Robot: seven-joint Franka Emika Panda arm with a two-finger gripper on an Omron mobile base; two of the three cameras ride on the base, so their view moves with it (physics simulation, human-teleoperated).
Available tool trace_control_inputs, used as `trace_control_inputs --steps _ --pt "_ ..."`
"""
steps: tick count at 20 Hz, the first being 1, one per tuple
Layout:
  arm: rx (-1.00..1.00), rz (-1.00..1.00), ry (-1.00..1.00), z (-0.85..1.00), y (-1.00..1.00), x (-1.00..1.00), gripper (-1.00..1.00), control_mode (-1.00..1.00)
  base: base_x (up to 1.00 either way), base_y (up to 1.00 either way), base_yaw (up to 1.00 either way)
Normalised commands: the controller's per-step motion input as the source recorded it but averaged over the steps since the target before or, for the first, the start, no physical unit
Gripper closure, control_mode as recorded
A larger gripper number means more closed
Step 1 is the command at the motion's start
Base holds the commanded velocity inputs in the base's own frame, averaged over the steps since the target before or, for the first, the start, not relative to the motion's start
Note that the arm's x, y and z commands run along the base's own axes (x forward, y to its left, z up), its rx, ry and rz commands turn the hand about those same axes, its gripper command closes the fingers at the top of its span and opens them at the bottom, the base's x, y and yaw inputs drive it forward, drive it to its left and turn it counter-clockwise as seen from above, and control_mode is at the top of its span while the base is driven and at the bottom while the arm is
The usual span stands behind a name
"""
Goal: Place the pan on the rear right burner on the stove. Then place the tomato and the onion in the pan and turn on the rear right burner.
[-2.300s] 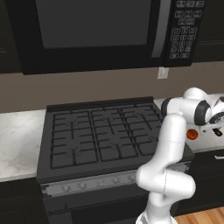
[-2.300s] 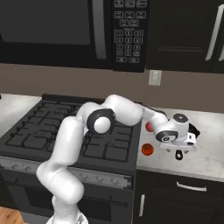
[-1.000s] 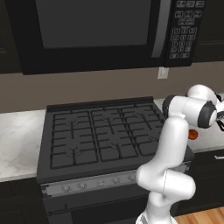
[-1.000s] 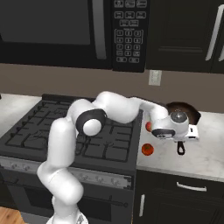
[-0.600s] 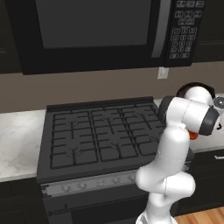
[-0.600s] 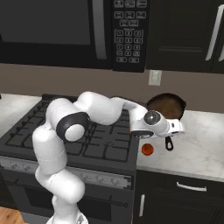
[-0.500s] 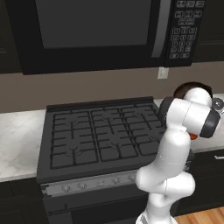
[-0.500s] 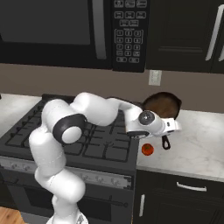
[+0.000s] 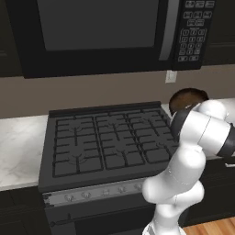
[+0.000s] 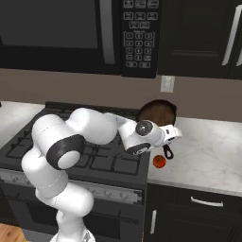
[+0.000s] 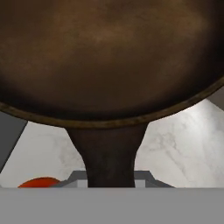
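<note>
Stove (image 9: 105,142) sat at left with its grates bare; rear right burner (image 9: 149,118) was unoccupied. To its right the pan (image 10: 157,113) was held up, tilted, above the counter (image 10: 212,156) just past the stove's right edge, brown inside facing the hand camera. Gripper (image 10: 171,133) was clamped on the pan's handle (image 11: 109,153), jaws closed around it near the bowl. A small red-orange piece (image 10: 159,162), tomato or onion, couldn't tell which, lay on the counter below the handle. Risks, judged: the grip near the handle's root could let the tilted pan rotate or slip; swinging left, the rim might catch a grate prong; it could land off-centre.
</note>
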Motion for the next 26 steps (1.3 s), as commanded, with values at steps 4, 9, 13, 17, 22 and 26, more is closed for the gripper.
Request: trace_control_inputs --steps 4,9,13,17,22,26 --pt "0.00 0.15 0.21 0.36 0.39 0.39 1.00 -1.00 0.00 0.00 0.00" --pt "0.00 0.07 0.16 0.25 0.49 0.34 1.00 -1.00 0.00 0.00 0.00" --pt "0.01 0.00 0.17 0.09 0.44 0.31 1.00 -1.00 0.00 0.00 0.00" --pt "0.02 -0.03 0.11 0.00 0.25 0.21 1.00 -1.00 0.00 0.00 0.00" --pt "0.07 -0.10 0.01 0.00 0.05 0.22 1.00 -1.00 0.00 0.00 0.00" --pt "0.14 -0.09 0.03 0.00 0.01 0.31 1.00 -1.00 0.00 0.00 0.00"
